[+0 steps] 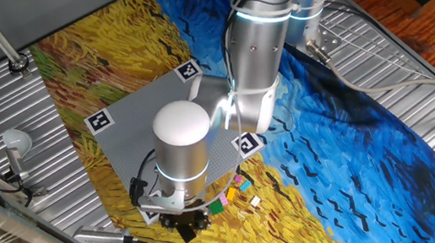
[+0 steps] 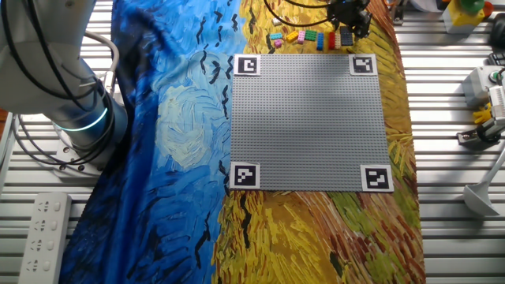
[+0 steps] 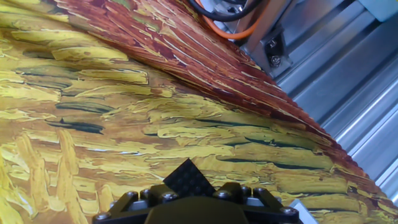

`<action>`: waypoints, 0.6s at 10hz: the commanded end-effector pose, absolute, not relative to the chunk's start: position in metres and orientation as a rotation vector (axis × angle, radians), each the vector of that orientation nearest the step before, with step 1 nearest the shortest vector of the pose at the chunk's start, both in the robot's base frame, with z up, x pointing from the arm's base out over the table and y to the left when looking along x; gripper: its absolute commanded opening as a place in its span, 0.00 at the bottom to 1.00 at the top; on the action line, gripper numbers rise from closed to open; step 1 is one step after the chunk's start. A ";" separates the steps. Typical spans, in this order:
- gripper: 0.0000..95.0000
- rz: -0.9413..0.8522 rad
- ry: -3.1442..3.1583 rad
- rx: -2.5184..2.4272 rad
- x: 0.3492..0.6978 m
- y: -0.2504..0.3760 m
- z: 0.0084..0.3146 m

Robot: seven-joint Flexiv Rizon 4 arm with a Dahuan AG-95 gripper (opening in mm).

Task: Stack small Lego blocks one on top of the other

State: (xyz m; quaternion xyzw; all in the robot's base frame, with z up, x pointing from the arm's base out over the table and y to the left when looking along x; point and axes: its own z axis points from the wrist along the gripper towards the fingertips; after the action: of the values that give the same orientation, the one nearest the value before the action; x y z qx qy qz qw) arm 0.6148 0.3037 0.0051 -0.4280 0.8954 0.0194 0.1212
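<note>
Painted cloth covered the surface. My end effector (image 3: pixel 198 198) pinched a black brick (image 3: pixel 189 178) just past the baseplate (image 2: pixel 309 122) edge, lifted clear so it could go onto the loose bricks (image 2: pixel 304 36) lying beside it.

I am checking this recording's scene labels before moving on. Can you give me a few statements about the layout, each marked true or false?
1. The grey baseplate has a black-and-white marker at each of its four corners. True.
2. The small Lego blocks lie on the baseplate. False: they lie in a loose row on the painted cloth, just past one edge of the baseplate.
3. The gripper is over the middle of the baseplate. False: it is off the baseplate, at one end of the row of blocks.
4. In the hand view, a black studded piece shows right at the gripper. True, though whether it is gripped cannot be told.
</note>
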 end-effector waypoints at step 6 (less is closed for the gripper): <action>0.00 0.112 2.618 -1.198 0.614 0.304 0.005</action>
State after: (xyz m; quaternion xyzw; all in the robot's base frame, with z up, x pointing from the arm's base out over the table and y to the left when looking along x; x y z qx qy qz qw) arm 0.6146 0.3054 0.0067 -0.4116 0.9015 0.0398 0.1280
